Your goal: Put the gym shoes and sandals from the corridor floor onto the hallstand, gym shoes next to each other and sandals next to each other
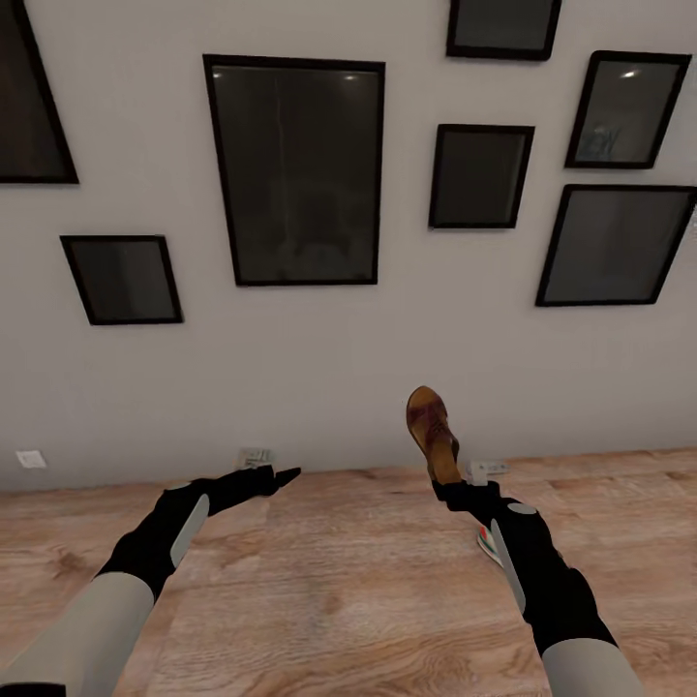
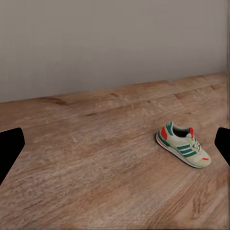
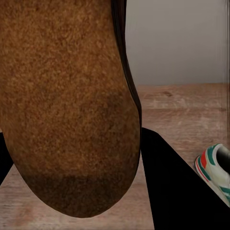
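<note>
Holding: right gripper point(image 1: 447, 481) has its fingers clamped on the heel end of one sandal point(image 1: 432, 431), lifted off the floor, toe end pointing up toward the wall.
Sandal: flat brown leather, tan footbed, wide dark brown strap across the middle; rounded oval outline. In the right wrist view its sole point(image 3: 67, 110) reads as grainy, suede-like brown, darker toward the rounded end.
Right fingers: black, angular; one finger point(image 3: 177, 187) sits against the sandal's edge.
Left gripper: point(image 1: 276, 474) fingers apart, holding nothing, hovering above the floor and pointing toward the wall base. Both black fingertips point(image 2: 9, 148) sit at the frame edges of the left wrist view, with the gym shoe on the floor between them.
Gym shoe: one sneaker point(image 2: 183, 144) upright on the corridor floor, well clear of the wall; white mesh-like upper, green side stripes, red heel patch and tongue label, pale sole. In the head view a sliver of it point(image 1: 490, 544) peeks out just beside the right forearm.
Floor: point(image 1: 339, 590) warm brown wood-grain planks, matte.
Wall: point(image 1: 290, 368) plain light grey, smooth; hung with dark glossy rectangular frames point(image 1: 295, 169) with thin black borders.
Wall base: small pale outlet plates point(image 1: 256, 455) low on the wall.
</note>
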Tool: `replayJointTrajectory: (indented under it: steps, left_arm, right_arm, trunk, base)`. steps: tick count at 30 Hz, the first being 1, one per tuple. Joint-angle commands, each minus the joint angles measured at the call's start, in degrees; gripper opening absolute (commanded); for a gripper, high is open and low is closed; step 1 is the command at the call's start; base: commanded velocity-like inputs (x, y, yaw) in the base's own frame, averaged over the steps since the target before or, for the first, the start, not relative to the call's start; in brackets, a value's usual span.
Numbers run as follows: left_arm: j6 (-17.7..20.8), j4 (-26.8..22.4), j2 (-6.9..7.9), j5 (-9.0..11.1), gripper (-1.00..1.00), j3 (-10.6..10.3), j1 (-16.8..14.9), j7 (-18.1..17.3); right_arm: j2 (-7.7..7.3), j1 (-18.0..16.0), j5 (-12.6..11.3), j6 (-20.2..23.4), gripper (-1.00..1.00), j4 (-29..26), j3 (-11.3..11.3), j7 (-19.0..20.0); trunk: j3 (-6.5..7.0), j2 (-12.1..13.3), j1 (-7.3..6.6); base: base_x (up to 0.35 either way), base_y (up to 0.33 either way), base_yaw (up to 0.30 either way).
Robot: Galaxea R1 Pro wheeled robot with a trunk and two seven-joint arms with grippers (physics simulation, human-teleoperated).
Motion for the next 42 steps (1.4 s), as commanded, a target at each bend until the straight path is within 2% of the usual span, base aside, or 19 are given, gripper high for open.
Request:
replayJointTrajectory:
  steps: [1, 22, 42]
  left_arm:
    - [0.5, 0.0, 0.08, 0.6, 1.0, -0.2, 0.0, 0.1]
    - [0.5, 0.2, 0.08, 0.6, 1.0, -0.2, 0.0, 0.1]
    - [0.5, 0.2, 0.08, 0.6, 1.0, -0.2, 0.0, 0.1]
  right_arm:
    - [0.08, -0.1, 0.4, 0.3, -1.0, -0.1, -0.2, 0.4]
    - [0.04, -0.1, 0.4, 0.3, -1.0, -0.2, -0.2, 0.4]
    - [0.04, -0.1, 0.4, 0.3, -1.0, -0.2, -0.3, 0.4]
  trunk:
    - [-0.06, 0.0, 0.0]
    - [-0.06, 0.0, 0.0]
    - [-0.49, 0.0, 0.0]
  base:
    - [0.09, 0.299, -0.3]
    - [0.09, 0.277, -0.3]
    - [0.075, 0.022, -0.293]
